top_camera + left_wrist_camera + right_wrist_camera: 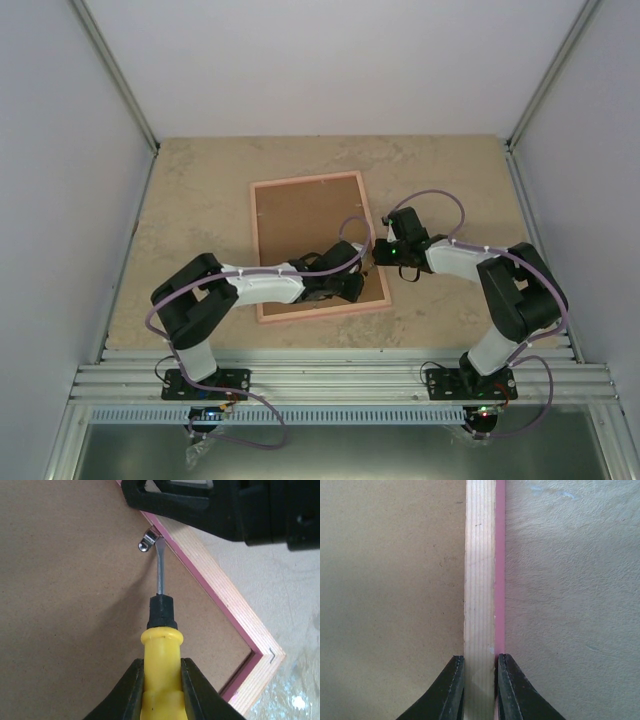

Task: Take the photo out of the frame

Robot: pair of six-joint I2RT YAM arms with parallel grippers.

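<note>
The frame (pixel 300 225) lay face down in the middle of the surface (pixel 200 190), with its brown back board (pixel 65 605) up, so you could not see the photo. Your left jaws were clamped on the yellow handle of a screwdriver (pixel 160 645). Its thin blade reached to a small metal clip (pixel 147 540) at the right edge of the back board, and touched it close to the right rail (pixel 480 570). Your right jaws were closed on this right rail, the pale wood between them, just beside the clip.
</note>
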